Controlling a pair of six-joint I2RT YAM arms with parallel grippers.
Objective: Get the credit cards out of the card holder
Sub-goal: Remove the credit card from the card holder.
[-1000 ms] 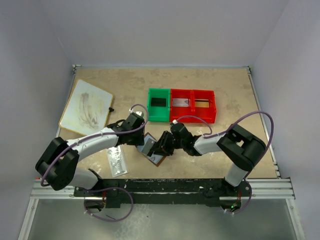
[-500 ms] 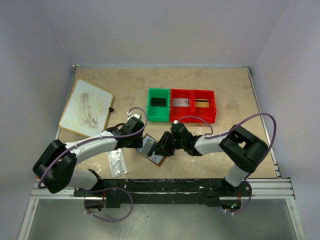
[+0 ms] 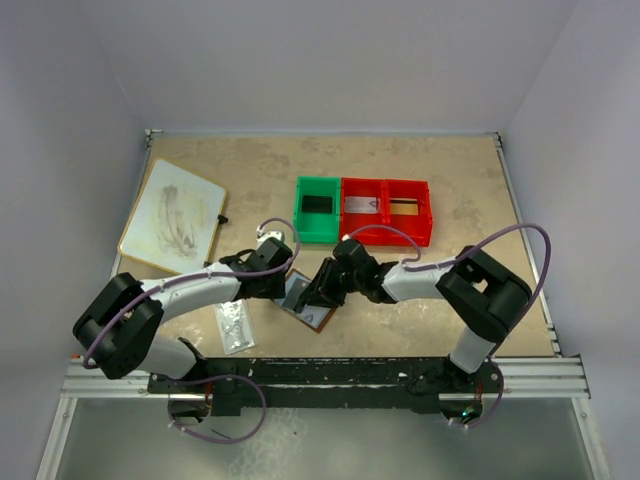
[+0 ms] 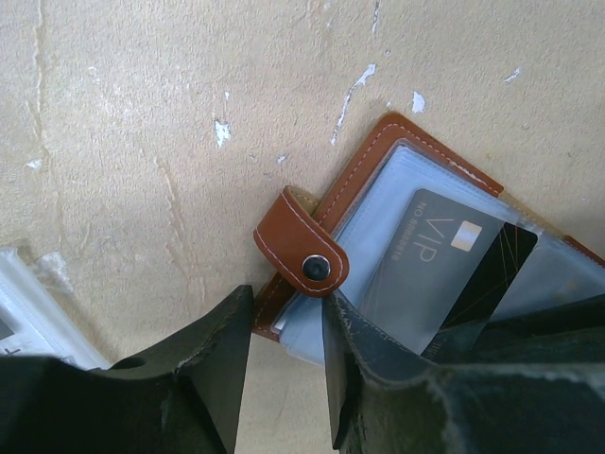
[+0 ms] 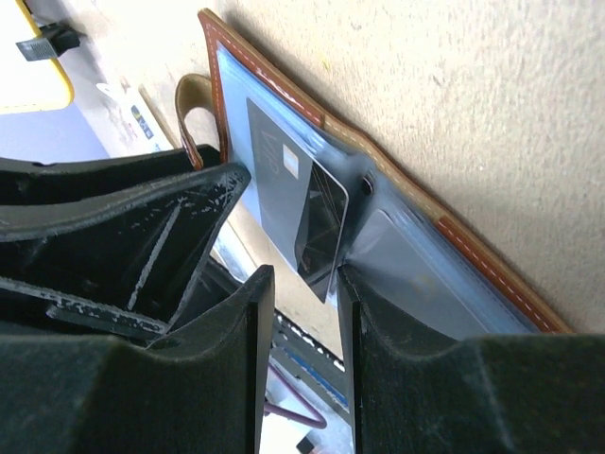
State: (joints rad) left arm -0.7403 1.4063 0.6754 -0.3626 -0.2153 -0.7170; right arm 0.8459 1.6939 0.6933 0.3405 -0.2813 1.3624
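The sandy table (image 3: pixel 450 190) fills your top view, and both arms lie low across its near half.

Your left arm (image 3: pixel 190 290) folds out to the left edge at the elbow. Its forearm then runs rightward to the middle. Your right arm (image 3: pixel 440 275) mirrors it, with the elbow bent out on the right and the forearm stretched leftward. The two wrists tip down and face each other over one spot.

A white board (image 3: pixel 172 215) lies far left, well apart from the work. The red bins (image 3: pixel 385 238) and the green bin (image 3: pixel 317 235) stand side by side beyond the wrists.

The card holder (image 4: pixel 371 159) lies open and flat on the table between your two grippers, near the front middle. A clear speckled packet (image 3: pixel 232 325) rests just to its left.

Your left gripper (image 4: pixel 285 301) points down at the holder's edge with its jaws a little apart. The brown border sits in the gap, and you cannot tell whether they pinch it.

Your right gripper (image 5: pixel 304 274) comes in from the other side, jaws parted. The gap between them is unfilled except for the near corner of the grey credit card (image 4: pixel 425 255). That card lies slantwise on the bluish sleeves, with its dark end running under the right fingers.

The snap tab (image 4: pixel 301 253) folds over the holder's edge, just beyond your left fingertips (image 4: pixel 213 359).
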